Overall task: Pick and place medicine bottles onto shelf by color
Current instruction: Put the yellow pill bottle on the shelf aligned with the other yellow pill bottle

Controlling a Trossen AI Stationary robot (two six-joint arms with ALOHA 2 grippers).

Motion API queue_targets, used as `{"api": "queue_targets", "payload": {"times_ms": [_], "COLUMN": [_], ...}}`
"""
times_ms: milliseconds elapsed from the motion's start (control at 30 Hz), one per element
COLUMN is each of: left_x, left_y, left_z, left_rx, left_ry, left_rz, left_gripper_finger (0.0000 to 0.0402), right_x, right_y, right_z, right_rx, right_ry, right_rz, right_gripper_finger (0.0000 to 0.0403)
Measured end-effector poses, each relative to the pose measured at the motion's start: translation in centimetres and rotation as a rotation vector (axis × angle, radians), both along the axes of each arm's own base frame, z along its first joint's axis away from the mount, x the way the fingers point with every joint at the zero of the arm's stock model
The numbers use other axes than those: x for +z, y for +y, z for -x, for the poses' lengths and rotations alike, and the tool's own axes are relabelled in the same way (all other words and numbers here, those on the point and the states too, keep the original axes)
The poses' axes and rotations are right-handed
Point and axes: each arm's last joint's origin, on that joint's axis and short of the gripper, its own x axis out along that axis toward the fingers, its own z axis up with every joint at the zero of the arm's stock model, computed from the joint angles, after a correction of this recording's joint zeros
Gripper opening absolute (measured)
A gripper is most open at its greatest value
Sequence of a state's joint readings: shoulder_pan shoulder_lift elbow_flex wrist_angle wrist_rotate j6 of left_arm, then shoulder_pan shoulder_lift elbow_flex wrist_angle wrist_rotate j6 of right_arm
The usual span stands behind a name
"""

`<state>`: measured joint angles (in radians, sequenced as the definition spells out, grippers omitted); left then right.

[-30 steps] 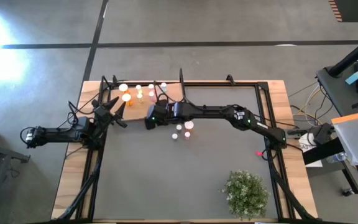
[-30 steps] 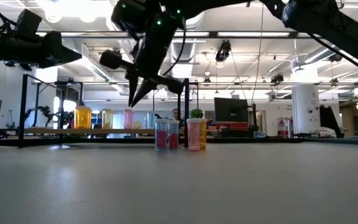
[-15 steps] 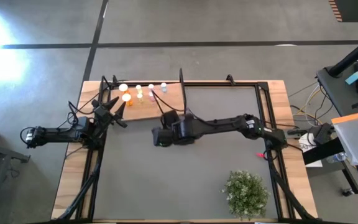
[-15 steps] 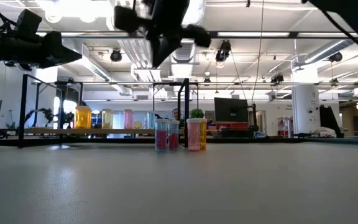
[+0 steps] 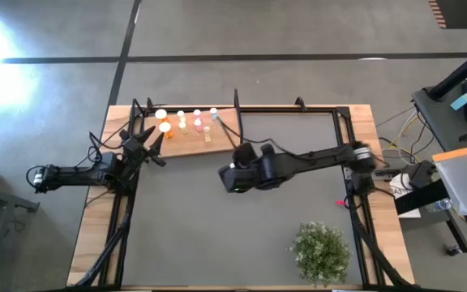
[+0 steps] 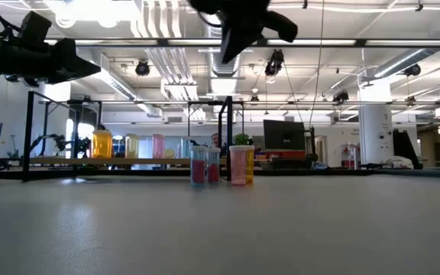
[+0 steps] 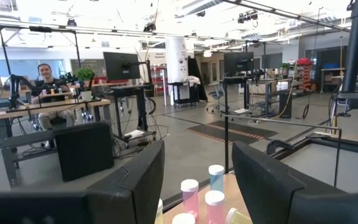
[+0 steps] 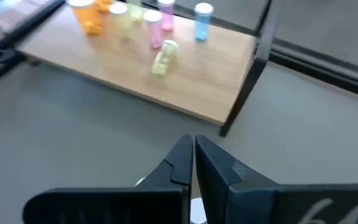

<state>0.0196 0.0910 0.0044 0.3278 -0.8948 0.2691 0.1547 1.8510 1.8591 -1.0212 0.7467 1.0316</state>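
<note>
The shelf (image 5: 191,132) is a light wooden board at the table's far left, with a black post (image 8: 257,65) at its corner. Several medicine bottles stand on it: orange (image 8: 92,18), yellow-green (image 8: 120,15), pink (image 8: 154,28) and blue (image 8: 202,17). One yellow-green bottle (image 8: 165,56) lies on its side. More pink and orange bottles (image 6: 221,165) stand on the mat, hidden in the high view under my right arm. My right gripper (image 5: 227,178) hangs shut and empty high above the mat, near the shelf's near right corner. My left gripper (image 7: 197,183) waits open at the shelf's left end.
A green bushy plant (image 5: 321,251) stands at the near right of the mat. A black frame (image 5: 298,108) runs along the table's far and side edges. Bare grey mat (image 5: 185,235) lies toward the near left.
My right gripper has pulled away from the shelf's near edge toward the table's right and near side, rising and rolling its wrist as it went. It stayed shut and empty. The bottles on the shelf and on the mat have kept their places.
</note>
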Motion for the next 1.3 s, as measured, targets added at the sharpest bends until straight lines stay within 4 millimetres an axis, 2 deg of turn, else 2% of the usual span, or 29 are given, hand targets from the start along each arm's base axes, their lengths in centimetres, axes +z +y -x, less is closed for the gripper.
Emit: {"api": "queue_targets", "payload": {"times_ms": [167,233,467,700,833,1000,1300], "left_x": [0.0,0.0,0.0,0.0,0.0,0.0,0.0], "left_y": [0.0,0.0,0.0,0.0,0.0,0.0,0.0], "left_z": [0.0,0.0,0.0,0.0,0.0,0.0,0.0], "left_rx": [0.000,0.000,0.000,0.000,0.000,0.000,0.000], "left_ry": [0.001,0.001,0.001,0.001,0.001,0.001,0.001], "left_rz": [0.000,0.000,0.000,0.000,0.000,0.000,0.000], "left_gripper_finger": [0.0173,0.0173,0.0173,0.0173,0.0173,0.0173,0.0173], "right_x": [-0.4,-1.3,-6.0,-10.8,-12.6,-14.1,-14.8], "right_y": [-0.6,-1.0,-3.3,-5.4,-5.8,-5.9,-6.1], "right_z": [4.6,6.5,12.5,17.5,19.1,20.1,19.8], "right_rx": [0.122,0.185,0.429,0.419,0.413,0.373,0.339], "right_ry": [-0.186,-0.260,-0.556,-0.705,-0.689,-0.639,-0.535], "right_rz": [-0.005,0.010,0.088,0.190,0.219,0.220,0.256], "right_gripper_finger": [0.0008,0.0008,0.0008,0.0008,0.0008,0.0009,0.0009]}}
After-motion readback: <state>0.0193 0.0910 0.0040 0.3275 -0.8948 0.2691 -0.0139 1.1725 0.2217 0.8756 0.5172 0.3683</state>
